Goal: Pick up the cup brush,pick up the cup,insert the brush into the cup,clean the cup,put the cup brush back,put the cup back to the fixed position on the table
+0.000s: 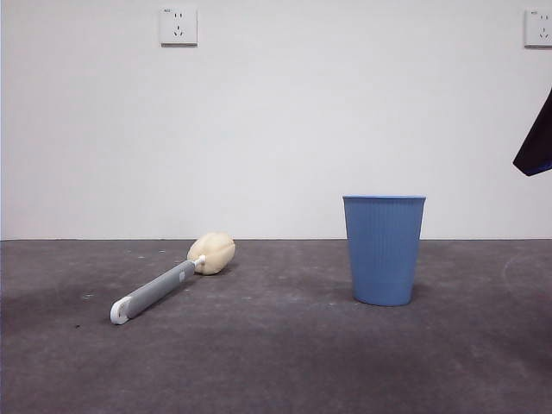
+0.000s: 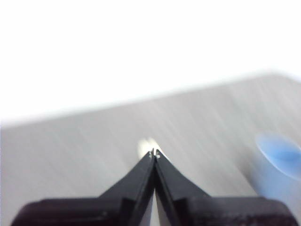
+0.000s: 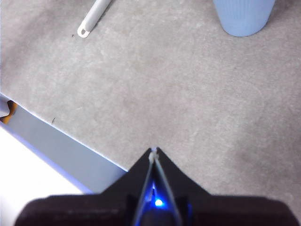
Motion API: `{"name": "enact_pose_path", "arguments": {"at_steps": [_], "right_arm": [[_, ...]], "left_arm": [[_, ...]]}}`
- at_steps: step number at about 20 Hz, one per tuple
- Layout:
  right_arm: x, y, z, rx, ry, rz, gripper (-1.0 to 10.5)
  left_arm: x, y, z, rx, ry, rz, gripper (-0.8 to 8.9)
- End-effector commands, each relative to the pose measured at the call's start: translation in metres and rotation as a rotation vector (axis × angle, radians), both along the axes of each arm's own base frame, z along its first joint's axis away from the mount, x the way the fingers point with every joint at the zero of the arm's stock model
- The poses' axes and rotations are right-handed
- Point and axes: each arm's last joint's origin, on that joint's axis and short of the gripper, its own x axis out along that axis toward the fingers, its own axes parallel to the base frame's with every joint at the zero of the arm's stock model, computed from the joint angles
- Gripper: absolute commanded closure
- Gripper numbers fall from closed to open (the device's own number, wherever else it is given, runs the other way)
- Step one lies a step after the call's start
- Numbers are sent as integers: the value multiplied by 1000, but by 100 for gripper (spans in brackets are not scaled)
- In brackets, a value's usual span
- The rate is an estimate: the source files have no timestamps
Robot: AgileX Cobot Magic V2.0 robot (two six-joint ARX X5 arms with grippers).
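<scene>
The cup brush (image 1: 168, 282) lies flat on the table (image 1: 276, 362) at the left, cream sponge head toward the wall, white looped end toward the front. The blue ribbed cup (image 1: 384, 248) stands upright to the right of it. My left gripper (image 2: 154, 153) is shut and empty, held above the table; its blurred view shows the sponge head (image 2: 146, 145) just past its tips and the cup (image 2: 280, 157) off to one side. My right gripper (image 3: 154, 150) is shut and empty above the table's front part, with the brush handle (image 3: 94, 18) and the cup's base (image 3: 243, 16) farther off.
A black arm tip (image 1: 536, 142) shows at the right edge of the front view. The white wall behind has two sockets (image 1: 178, 26). The table's front edge (image 3: 61, 141) runs near my right gripper.
</scene>
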Motion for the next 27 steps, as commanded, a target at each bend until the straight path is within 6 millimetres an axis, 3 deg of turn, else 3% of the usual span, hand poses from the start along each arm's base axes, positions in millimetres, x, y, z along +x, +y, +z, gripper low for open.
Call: {"name": "enact_pose_path", "arguments": {"at_steps": [1, 8, 12, 18, 27], "right_arm": [[0, 0, 1, 7, -2, -8, 946], [0, 0, 1, 7, -2, -8, 945], [0, 0, 1, 7, -2, -8, 945], [0, 0, 1, 7, -2, -8, 945], [0, 0, 1, 7, -2, -8, 946]], "left_arm": [[-11, 16, -30, 8, -124, 114, 817], [-32, 30, -133, -11, -84, 242, 817], [-33, 32, -163, -43, -35, 264, 817], [-36, 33, -182, -24, 123, 278, 817], [-36, 33, -181, -28, 118, 277, 817]]}}
